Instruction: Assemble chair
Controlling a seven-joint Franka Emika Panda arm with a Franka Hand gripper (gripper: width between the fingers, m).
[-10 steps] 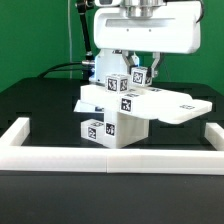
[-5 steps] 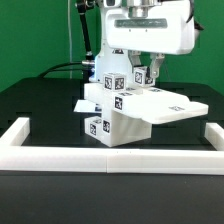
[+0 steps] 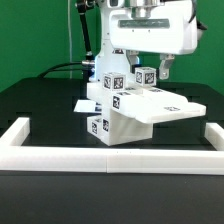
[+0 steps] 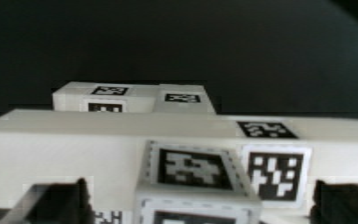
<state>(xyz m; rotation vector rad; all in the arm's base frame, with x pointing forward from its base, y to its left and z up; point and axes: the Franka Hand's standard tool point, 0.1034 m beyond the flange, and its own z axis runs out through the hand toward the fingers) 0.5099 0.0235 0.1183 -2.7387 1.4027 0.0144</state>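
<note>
The partly built chair [image 3: 125,110] is found standing on the black bench [image 3: 40,100], near its middle, behind the white rail [image 3: 110,157] that borders the front. It is made of white block-like parts with flat faces and square edges, some faces carrying a black-and-white marker tag. A broad flat seat slab [image 3: 165,108] projects toward the exterior view's right; smaller cubes [image 3: 143,77] are stacked at the back.

The parts are judged rigid and light, probably printed plastic, with a smooth matt finish that may slip under a shallow pinch. No fragility is apparent, though unscrewed joints could shift if knocked. Hold is best taken across two parallel flat faces of a block, not on the overhanging slab, where leverage would tip the assembly.

The tool [image 3: 150,68] is seen directly above the upper cubes. In the wrist view its fingers [image 4: 51,200] stand wide apart on either side of the tagged block [image 4: 194,165], with nothing held.
</note>
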